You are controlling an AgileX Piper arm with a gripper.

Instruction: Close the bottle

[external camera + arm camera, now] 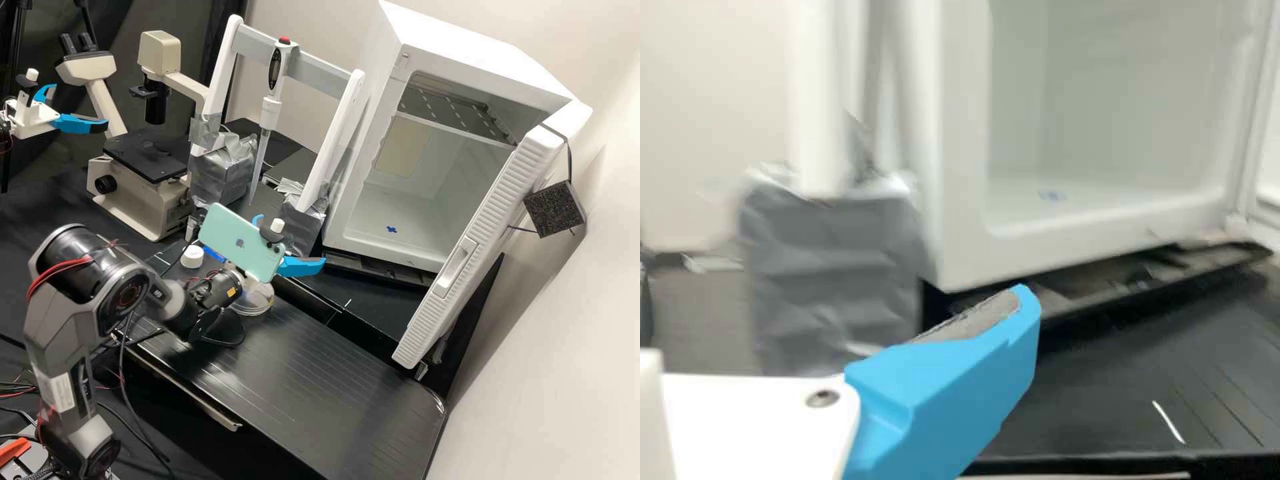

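1. I judge that the step in hand is to bring the gripper (291, 240) to the white cap (192, 257). Its two blue fingers are wide apart, and I see nothing held between them.
2. For doing it well, the arm should turn back to the left, come down slowly with the fingers on both sides of the cap, and grip it level by its rim.
3. After this, the cap should be set straight on the mouth, pressed lightly, and turned only when it sits flat. A tilted cap could jam.
4. The cap is on the bench (300, 373), well to the left of the gripper and lower.
5. The clear container (255, 303), probably the bottle, is lower and nearer, partly behind the phone (240, 241); I cannot tell its mouth.
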